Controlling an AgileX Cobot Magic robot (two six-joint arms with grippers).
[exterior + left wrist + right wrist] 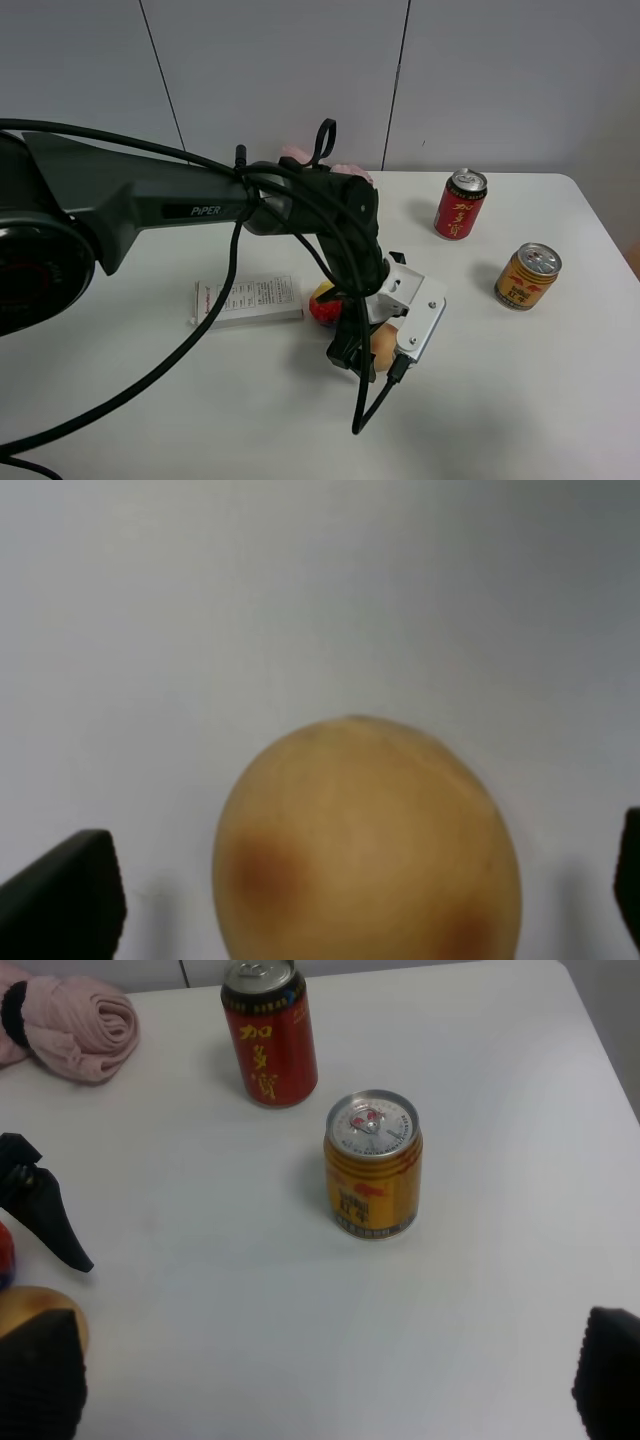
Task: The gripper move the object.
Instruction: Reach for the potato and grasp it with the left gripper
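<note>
Left tool (373, 352) low, astride tan ball (365, 850)

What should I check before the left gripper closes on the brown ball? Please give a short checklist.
1. The brown ball sits between the jaws of the left gripper: ok, centred in the left wrist view.
2. The jaws are open, with a gap on each side of the ball: ok.
3. The colourful fuzzy ball is out of the jaws' way: cannot tell; it lies close beside the brown ball.
4. The red can and the yellow can stand upright, apart from the gripper: ok.
5. The black cable is free of the jaws: ok.
</note>
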